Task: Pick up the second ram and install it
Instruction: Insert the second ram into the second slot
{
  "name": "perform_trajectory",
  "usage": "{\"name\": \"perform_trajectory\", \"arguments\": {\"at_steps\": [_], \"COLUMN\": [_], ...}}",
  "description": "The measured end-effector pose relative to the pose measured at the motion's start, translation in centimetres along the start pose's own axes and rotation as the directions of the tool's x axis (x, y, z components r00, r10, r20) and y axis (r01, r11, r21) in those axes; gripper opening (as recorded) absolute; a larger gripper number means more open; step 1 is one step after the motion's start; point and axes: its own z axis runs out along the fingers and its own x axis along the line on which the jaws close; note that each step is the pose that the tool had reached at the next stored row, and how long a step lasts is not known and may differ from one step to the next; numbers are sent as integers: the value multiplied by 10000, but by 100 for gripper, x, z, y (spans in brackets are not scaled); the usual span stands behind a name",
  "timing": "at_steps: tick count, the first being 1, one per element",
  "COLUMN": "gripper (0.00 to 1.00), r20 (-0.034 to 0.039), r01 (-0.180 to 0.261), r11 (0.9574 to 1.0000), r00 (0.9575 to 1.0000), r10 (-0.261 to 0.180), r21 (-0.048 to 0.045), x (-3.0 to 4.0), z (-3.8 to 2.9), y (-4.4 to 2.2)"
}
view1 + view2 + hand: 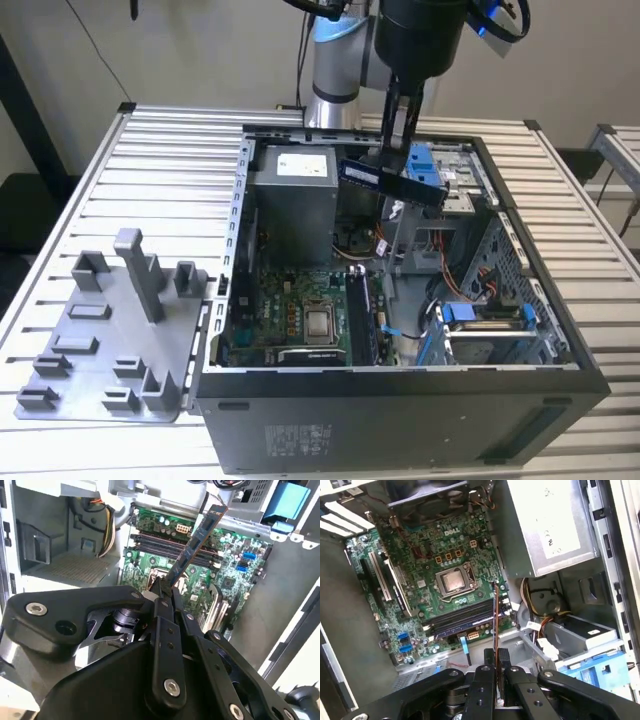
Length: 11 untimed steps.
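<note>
As the black gripper clamps the long, flat dark memory stick above the open black computer case, its long axis runs left-right, across the green motherboard's dark slots below.

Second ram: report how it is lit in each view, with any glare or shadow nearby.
Exterior view: the second ram, in the gripper, is dark above the shadowed inside of the case. Second wrist view: its face catches a bluish sheen. First wrist view: edge-on, a thin line; the power supply is brightly lit.
</note>
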Motion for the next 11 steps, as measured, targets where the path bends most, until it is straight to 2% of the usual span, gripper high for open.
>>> {"name": "perform_trajectory", "arguments": {"at_steps": [4,11], "gripper": [14,14], "r20": [-2,-1], "r01": [-629,-1510], "r11": [9980,9884], "r00": [9980,9885], "r10": [629,1510], "r21": [56,135], "x": [0,0], "z": [1,2], "y": [0,0]}}
